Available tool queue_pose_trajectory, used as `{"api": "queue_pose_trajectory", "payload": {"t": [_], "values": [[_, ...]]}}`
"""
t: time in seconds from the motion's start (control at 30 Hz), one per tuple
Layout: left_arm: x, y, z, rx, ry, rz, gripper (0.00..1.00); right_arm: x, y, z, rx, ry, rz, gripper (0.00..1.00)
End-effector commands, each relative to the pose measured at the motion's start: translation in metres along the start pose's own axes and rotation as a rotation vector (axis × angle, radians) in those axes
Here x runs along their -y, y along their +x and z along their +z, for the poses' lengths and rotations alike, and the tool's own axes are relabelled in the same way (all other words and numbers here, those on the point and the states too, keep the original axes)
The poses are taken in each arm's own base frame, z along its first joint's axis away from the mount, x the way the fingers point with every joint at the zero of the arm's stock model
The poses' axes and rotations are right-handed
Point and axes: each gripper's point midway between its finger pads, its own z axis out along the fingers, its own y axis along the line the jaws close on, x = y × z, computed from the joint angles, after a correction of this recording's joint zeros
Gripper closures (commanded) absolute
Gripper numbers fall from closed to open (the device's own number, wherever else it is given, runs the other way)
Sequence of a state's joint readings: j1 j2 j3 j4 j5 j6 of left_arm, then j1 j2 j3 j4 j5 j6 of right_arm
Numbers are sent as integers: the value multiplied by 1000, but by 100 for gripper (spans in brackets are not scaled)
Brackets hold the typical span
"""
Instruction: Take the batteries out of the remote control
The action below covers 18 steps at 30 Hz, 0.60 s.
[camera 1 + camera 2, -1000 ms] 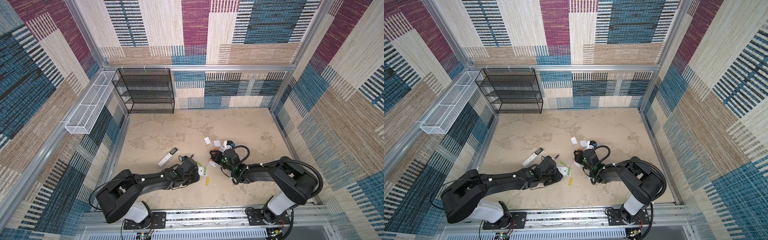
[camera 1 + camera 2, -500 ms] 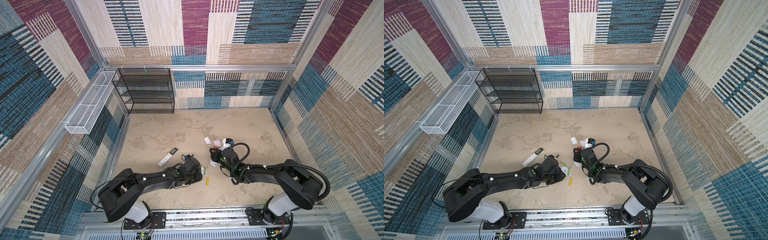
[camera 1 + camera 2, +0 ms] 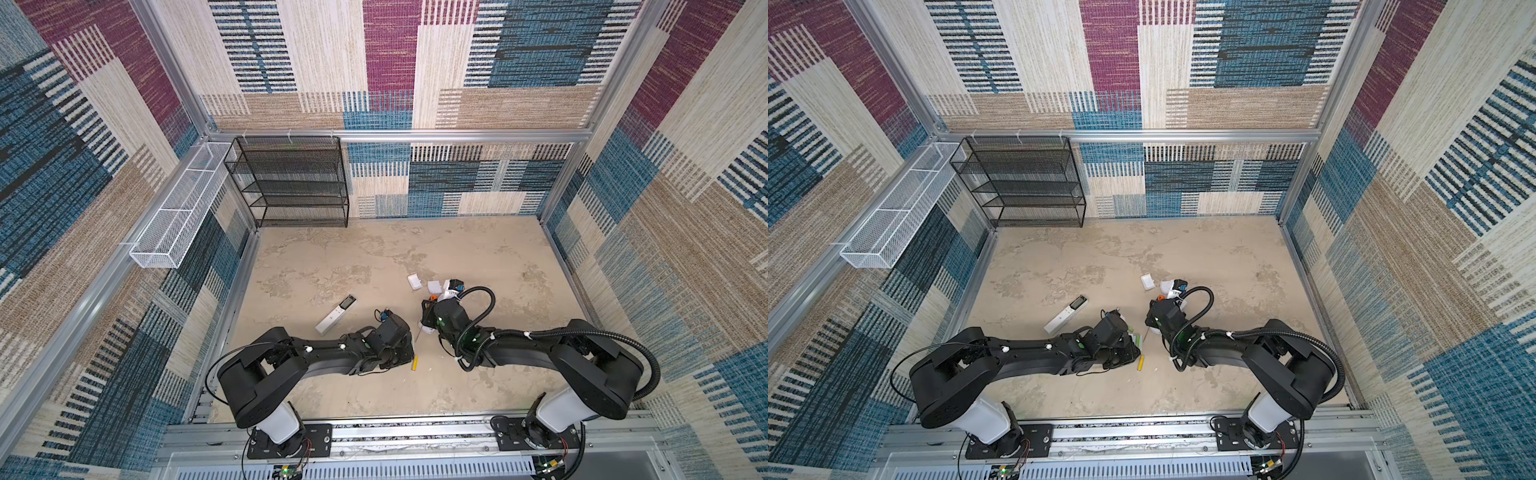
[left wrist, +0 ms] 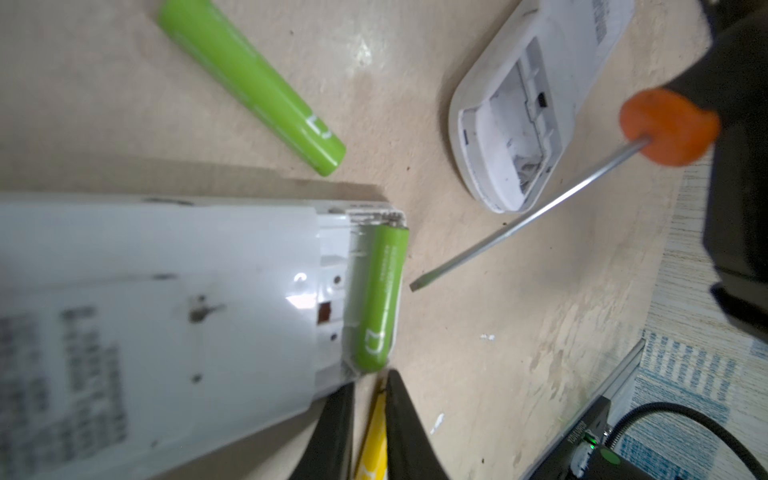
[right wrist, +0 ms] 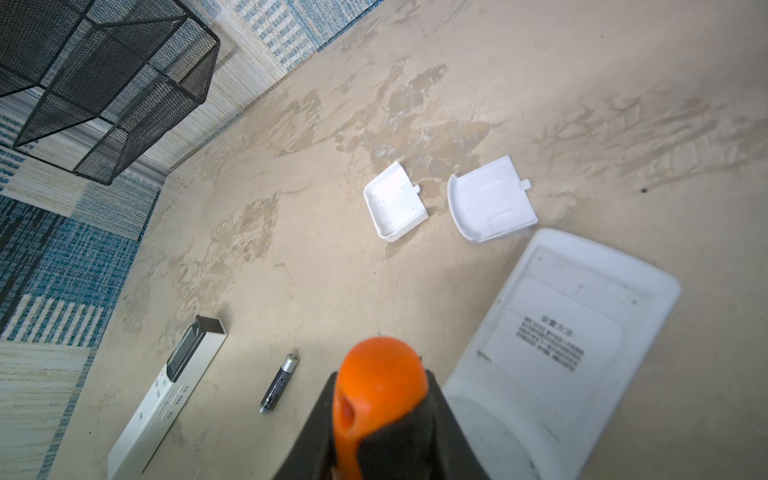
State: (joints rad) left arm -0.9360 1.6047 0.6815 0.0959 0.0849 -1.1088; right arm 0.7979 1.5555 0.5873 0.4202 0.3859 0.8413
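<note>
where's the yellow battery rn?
The yellow battery lies on the table, front middle in both top views, just right of the left end effector; left wrist view frames it between its fingers.

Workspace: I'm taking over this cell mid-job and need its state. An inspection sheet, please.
Surface: beige table, mottled.
Job's things: seated green battery in open remote; loose green battery, yellow battery, black battery on table.
Clutter: second remote, bay empty; two covers; slim remote.
Grippers: left gripper at open remote's battery end, grip unclear; right gripper shut on screwdriver.
Cables: black cable loops over right arm's wrist.
Surroundings: black mesh shelf, white wire basket.
</note>
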Motion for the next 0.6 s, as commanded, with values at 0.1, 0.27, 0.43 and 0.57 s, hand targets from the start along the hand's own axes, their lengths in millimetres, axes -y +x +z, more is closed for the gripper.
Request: {"api": "queue_pose_trajectory", "payload": {"t": [0.1,0.27,0.43,0.57], "values": [[-8,-1,5,5,-33,-24,81,0,-8,-1,36,21,32,100],[-7,-2,6,9,-30,-24,82,-5,-5,-1,24,4,37,100],[0,-4,-4,17,-9,-9,82,-11,-4,-4,20,-14,34,100],[10,-7,-21,30,15,12,79,-14,0,-4,14,-18,28,100]]}}
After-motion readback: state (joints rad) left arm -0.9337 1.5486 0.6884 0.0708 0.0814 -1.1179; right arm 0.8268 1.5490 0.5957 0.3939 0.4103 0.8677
